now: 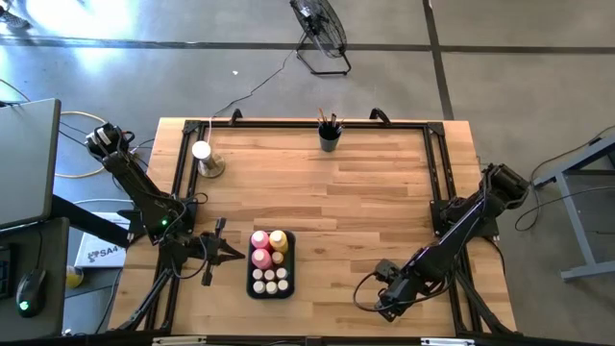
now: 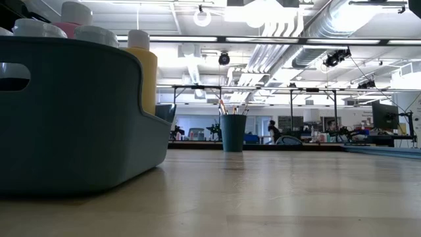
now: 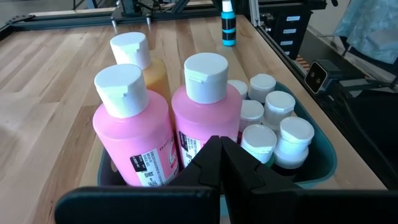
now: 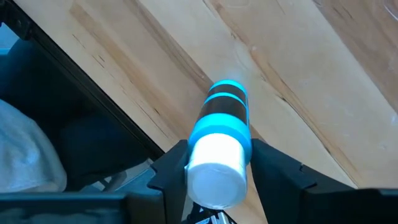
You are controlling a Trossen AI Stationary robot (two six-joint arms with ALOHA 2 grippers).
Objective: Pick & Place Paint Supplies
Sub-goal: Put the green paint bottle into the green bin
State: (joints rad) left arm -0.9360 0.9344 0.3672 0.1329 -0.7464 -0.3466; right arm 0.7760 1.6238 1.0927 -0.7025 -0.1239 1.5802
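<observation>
A small blue paint bottle (image 4: 219, 146) with a white cap stands between the fingers of the right gripper (image 4: 217, 165), which grasp it over the table's (image 1: 365, 202) near right part. The left gripper (image 3: 221, 163) is clenched empty just beside the dark tray (image 1: 289, 264) of pink and yellow squeeze bottles (image 3: 134, 127).

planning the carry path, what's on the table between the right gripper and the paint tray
Nothing: the high view shows bare wood between the right gripper and the dark tray.
</observation>
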